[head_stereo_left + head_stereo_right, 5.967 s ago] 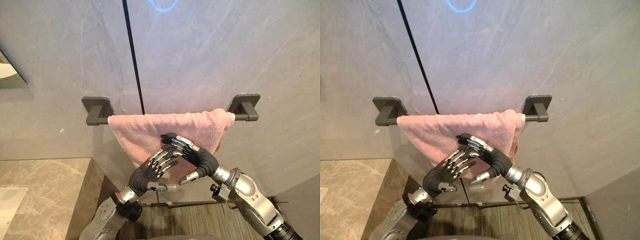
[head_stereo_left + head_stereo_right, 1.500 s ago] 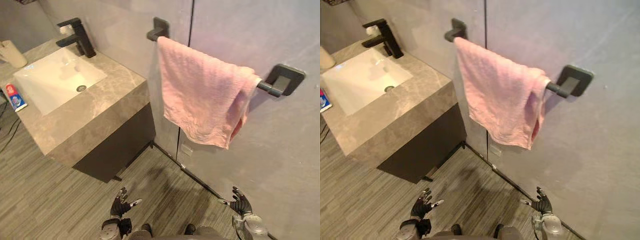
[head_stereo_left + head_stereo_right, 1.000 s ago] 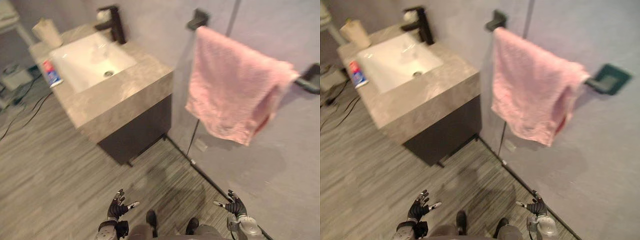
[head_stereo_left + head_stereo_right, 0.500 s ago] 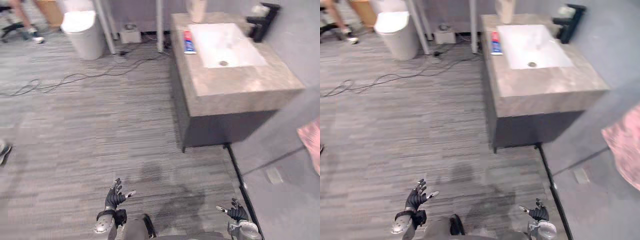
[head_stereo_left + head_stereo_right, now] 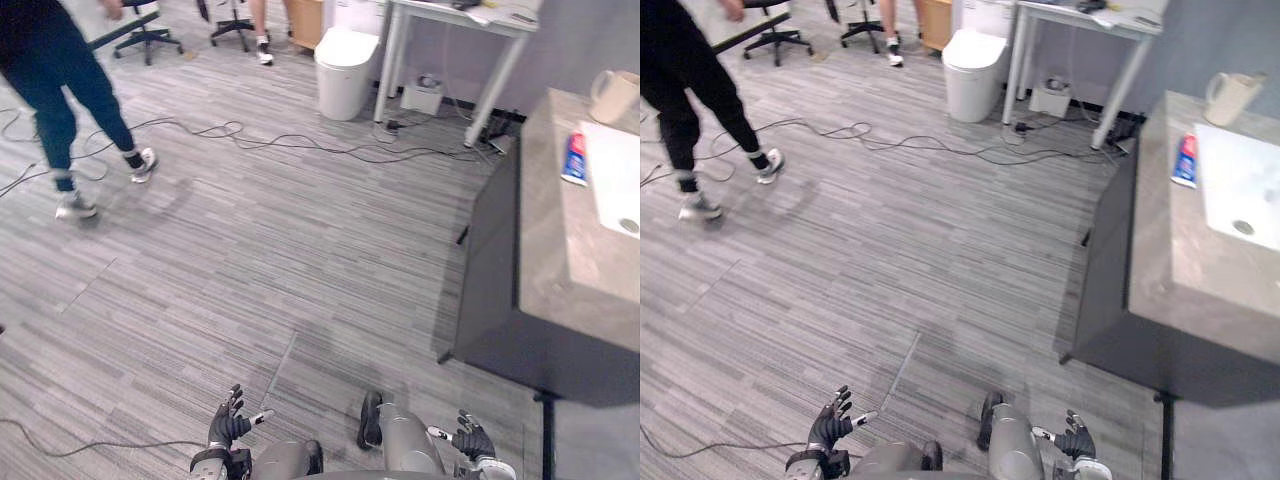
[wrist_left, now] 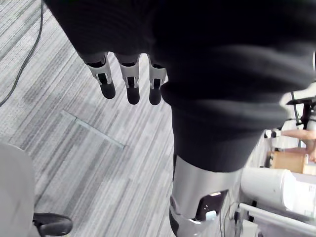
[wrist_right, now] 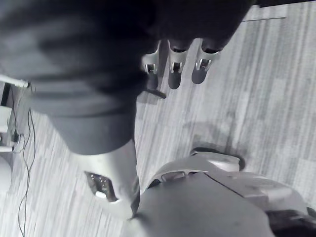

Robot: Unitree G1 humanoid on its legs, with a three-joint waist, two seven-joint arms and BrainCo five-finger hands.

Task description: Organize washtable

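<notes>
**Change of state.** The head camera has swung away from the wall where the pink towel hung on its rail half a second to six seconds ago. It now looks across open floor (image 5: 250, 280). This is a move of the camera, not of the things. The towel was left spread on the rail with both hands withdrawn from it, so that step is judged complete. The turn is judged a transit toward the next item.

**Hands.** The left hand (image 5: 228, 428) and the right hand (image 5: 470, 440) remain low at the robot's sides. Both are wide, with fingers straight and spread, and hold nothing. The left wrist view shows straight fingers (image 6: 128, 84) over bare floor. The right wrist view shows the same (image 7: 177, 66).

**Task items.** The table (image 5: 560, 260) lies ahead of the right hand and out to its far side, well apart from both hands. On it, a tube (image 5: 575, 158) lies flat just beside the white basin (image 5: 622, 195). A cup (image 5: 612, 95) stands beyond the tube, farthest from the right hand. Both are judged still to be sorted.

**Surroundings.** A person (image 5: 50, 70) walks far ahead of the left hand. A white toilet (image 5: 346, 70) stands beyond loose cables (image 5: 300, 140).

**Markings.** The tube carries red and blue printing, too small to read. No other writing is legible.
</notes>
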